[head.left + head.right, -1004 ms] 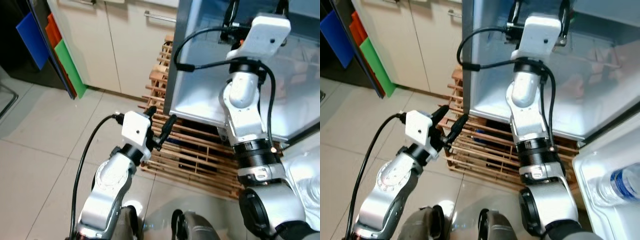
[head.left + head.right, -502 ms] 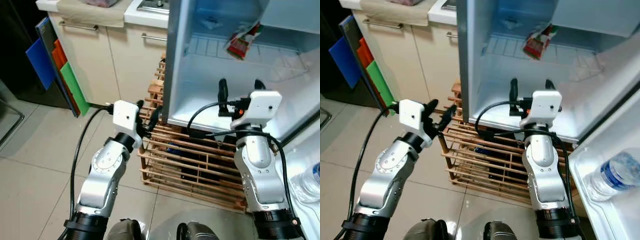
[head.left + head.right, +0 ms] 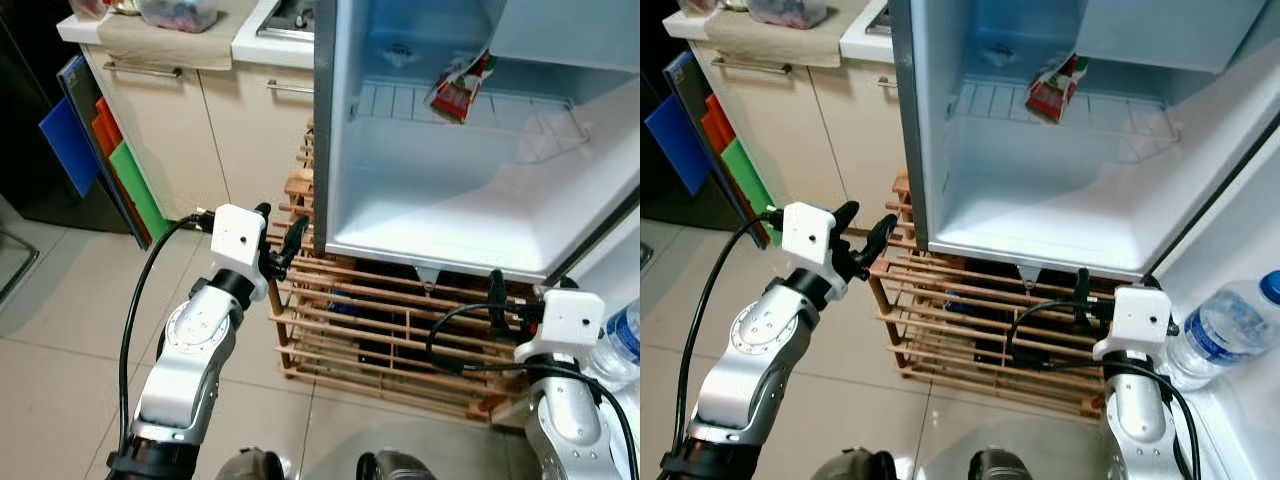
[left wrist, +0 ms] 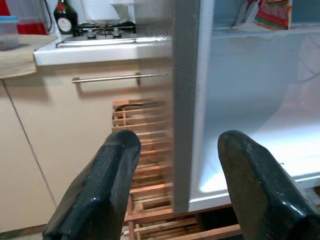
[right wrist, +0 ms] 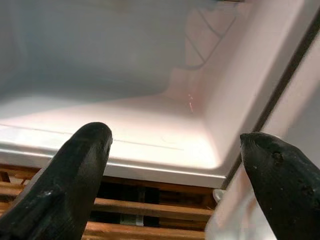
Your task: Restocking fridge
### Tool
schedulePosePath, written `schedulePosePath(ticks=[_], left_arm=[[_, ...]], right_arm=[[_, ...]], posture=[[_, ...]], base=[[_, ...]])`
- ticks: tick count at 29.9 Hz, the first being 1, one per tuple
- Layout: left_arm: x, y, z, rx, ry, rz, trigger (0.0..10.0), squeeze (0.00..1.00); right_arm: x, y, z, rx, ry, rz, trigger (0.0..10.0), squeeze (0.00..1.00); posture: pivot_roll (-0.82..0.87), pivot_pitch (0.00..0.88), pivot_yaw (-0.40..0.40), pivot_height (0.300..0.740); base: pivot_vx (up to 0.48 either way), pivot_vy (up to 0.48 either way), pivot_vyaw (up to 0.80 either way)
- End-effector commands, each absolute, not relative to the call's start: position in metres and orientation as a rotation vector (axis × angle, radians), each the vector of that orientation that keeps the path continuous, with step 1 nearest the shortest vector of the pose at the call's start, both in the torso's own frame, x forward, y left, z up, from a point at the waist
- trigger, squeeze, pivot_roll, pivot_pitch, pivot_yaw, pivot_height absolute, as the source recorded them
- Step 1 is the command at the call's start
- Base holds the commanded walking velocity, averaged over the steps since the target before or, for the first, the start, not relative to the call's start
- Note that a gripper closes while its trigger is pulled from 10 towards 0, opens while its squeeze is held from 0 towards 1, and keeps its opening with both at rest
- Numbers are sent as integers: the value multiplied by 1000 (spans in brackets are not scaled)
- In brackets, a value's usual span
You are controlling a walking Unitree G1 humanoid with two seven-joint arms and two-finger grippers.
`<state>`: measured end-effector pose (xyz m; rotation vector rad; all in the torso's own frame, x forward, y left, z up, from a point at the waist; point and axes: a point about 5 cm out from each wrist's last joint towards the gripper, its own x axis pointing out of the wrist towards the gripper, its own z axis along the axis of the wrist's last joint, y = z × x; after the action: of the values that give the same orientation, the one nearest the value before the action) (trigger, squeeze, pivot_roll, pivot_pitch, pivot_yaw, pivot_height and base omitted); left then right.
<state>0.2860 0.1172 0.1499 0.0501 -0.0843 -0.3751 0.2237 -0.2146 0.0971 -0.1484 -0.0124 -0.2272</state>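
The small fridge (image 3: 440, 190) stands open, its lower compartment bare and white. A red and green packet (image 3: 458, 84) leans on the wire shelf (image 3: 520, 112) at the back. A water bottle (image 3: 1216, 334) lies in the door shelf at the right. My left gripper (image 3: 279, 229) is open with nothing in it, level with the fridge's left wall (image 4: 186, 100). My right gripper (image 5: 175, 140) is open and empty too, low before the fridge's front lip (image 5: 150, 167); one of its black fingers (image 3: 1080, 290) points up at that lip.
A wooden slatted rack (image 3: 380, 325) sits under the fridge. Beige cabinets (image 3: 170, 120) with bar handles stand to the left, with coloured boards (image 3: 100, 140) leaning beside them. The open fridge door (image 3: 1230, 240) bounds the right side. Tiled floor (image 3: 60, 330) lies to the left.
My right arm has dropped from inside the fridge to below its front lip. The camera has tilted up, showing more of the fridge and counter. The left gripper stays by the fridge's left wall.
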Motion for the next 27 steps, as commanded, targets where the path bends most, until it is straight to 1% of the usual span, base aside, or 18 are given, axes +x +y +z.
schedulePosePath(ticks=[1,8,16,26,27], left_arm=[[295,116,153,40,-91,-363,10000,0],[297,118,155,22,-86,-353,10000,0],[297,119,154,23,-86,-347,10000,0],[301,115,153,21,-95,-351,10000,0],[302,115,153,22,-100,-355,10000,0]], right_arm=[[232,-208,101,-135,-35,-216,10000,0],[239,-204,97,-99,-9,-209,10000,0],[245,-204,98,-102,-9,-196,10000,0],[252,-202,95,-121,-9,-168,10000,0],[252,-202,94,-126,-6,-167,10000,0]], posture=[[-111,81,53,740],[-101,84,57,740],[-98,76,50,740],[-107,44,40,740],[-109,38,40,740]], base=[[0,0,0],[0,0,0],[-287,0,0],[-289,0,0],[0,0,0]])
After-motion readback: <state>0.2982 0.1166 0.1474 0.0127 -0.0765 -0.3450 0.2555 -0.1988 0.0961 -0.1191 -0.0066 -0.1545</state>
